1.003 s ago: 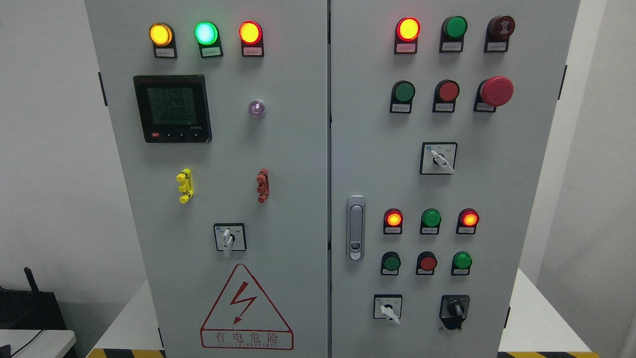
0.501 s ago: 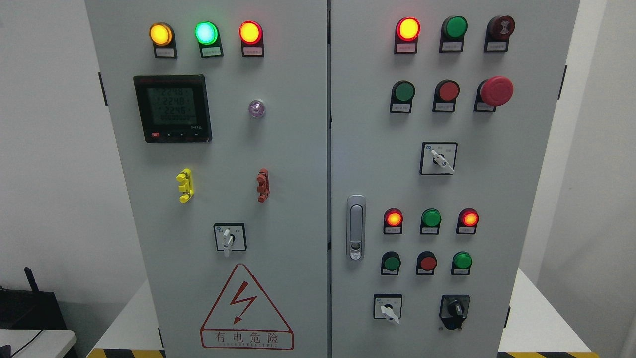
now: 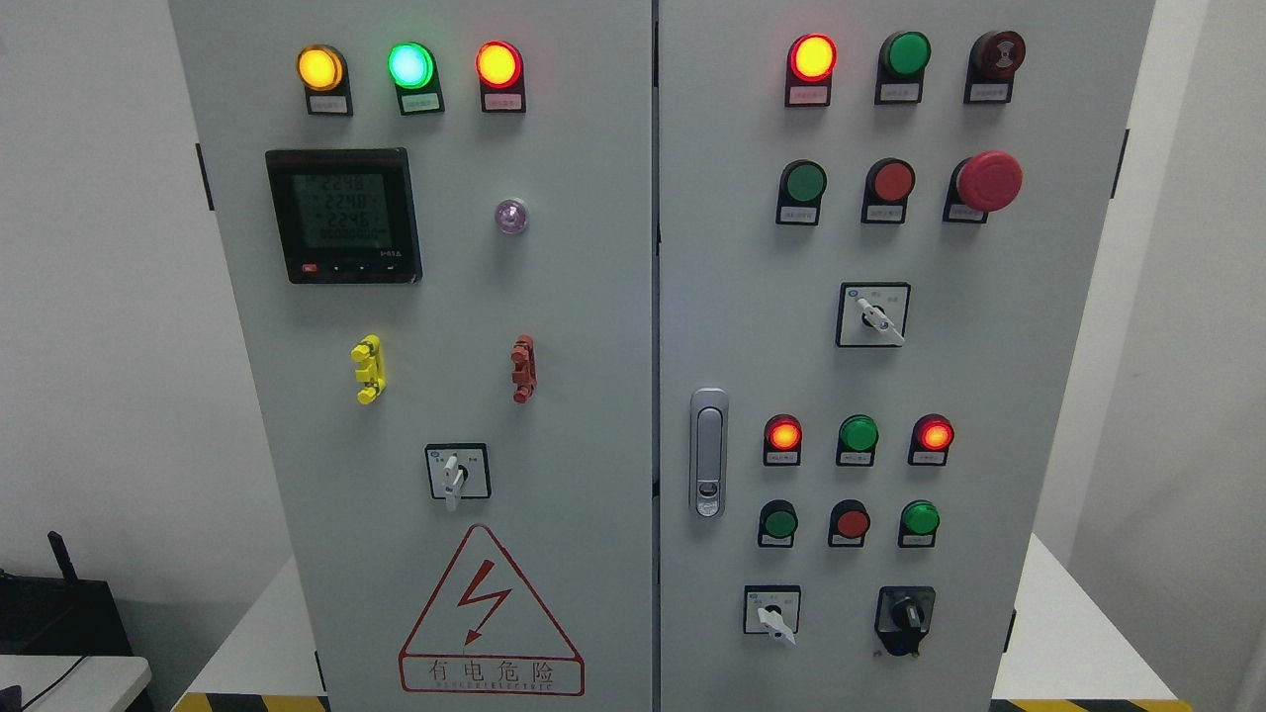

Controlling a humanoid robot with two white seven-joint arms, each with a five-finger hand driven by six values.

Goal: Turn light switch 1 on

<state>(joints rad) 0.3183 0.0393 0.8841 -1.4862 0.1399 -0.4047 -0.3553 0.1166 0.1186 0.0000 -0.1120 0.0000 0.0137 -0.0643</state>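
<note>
A grey electrical cabinet (image 3: 593,297) with two doors fills the head view. The right door carries a lower cluster: two lit red lamps (image 3: 783,435) (image 3: 935,435) with an unlit green lamp (image 3: 858,433) between them. Below these sit a green button (image 3: 779,522), a red button (image 3: 851,522) and another green button (image 3: 920,518). Under them are a white rotary switch (image 3: 772,613) and a black rotary switch (image 3: 904,618). I cannot read the labels, so which one is light switch 1 is unclear. Neither hand shows in the frame.
Left door: yellow, green and red lamps (image 3: 409,65) lit, a digital meter (image 3: 343,216), a selector switch (image 3: 455,473), a high-voltage warning triangle (image 3: 487,613). Right door: a latch handle (image 3: 708,452), a red emergency stop (image 3: 987,182), another selector (image 3: 872,314). A white platform (image 3: 1068,633) lies below.
Only the digits on the meter flicker slightly. Nothing else has moved.
</note>
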